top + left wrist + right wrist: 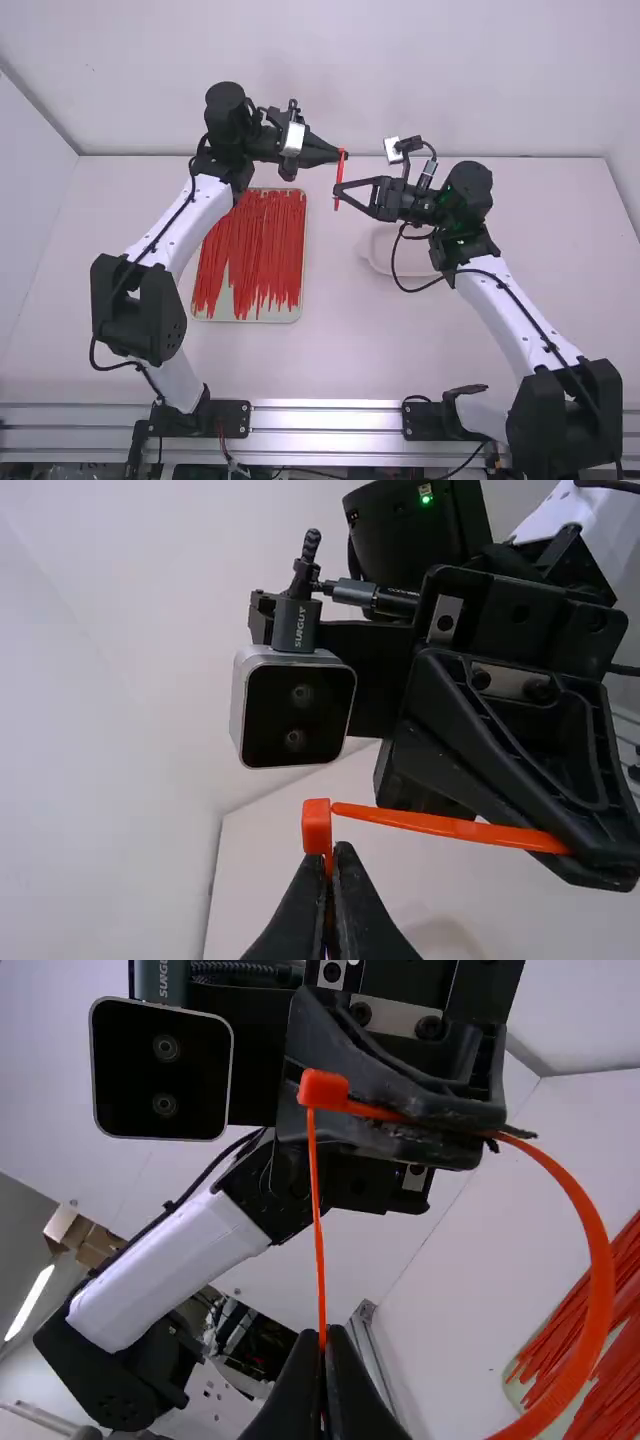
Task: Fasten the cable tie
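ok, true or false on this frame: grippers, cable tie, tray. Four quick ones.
1. The left gripper and the right gripper are both shut on the red cable tie. True.
2. The cable tie lies flat on the table. False: it is held in the air between the two grippers.
3. The tray holds many spare ties. True.
4. The tray sits by the right arm's base. False: it lies beside the left arm.

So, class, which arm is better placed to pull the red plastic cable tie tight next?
Right, probably: the right gripper is shut on the thin strap of the red plastic cable tie, which runs straight to its square head; the left gripper pinches just beside that head, holding it.
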### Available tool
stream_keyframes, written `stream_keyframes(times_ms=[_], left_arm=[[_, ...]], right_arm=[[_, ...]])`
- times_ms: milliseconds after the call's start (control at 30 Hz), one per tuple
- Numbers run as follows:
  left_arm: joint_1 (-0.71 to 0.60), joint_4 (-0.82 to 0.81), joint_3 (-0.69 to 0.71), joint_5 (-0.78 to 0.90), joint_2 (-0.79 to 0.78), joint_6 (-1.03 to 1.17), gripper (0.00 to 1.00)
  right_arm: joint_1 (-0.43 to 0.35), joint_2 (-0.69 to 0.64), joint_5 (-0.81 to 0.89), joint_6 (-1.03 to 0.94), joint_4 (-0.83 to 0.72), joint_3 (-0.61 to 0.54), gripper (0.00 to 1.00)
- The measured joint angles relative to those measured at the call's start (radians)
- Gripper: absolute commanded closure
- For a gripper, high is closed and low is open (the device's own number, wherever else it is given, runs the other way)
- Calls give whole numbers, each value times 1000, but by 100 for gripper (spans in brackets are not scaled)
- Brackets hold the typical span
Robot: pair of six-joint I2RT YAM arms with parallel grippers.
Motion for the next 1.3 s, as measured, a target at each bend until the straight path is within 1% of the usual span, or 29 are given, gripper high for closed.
stream_keyframes(times_ms=[800,1200,1300], left_arm=[[-12,11,0,9,0,0,98],[-26,-26,0,5,0,0,98],[-28,-31,0,5,0,0,98]], right_arm=[[-5,0,0,28,2,0,100],[-14,0,8,45,1,2,100],[-15,0,20,47,22,3,100]])
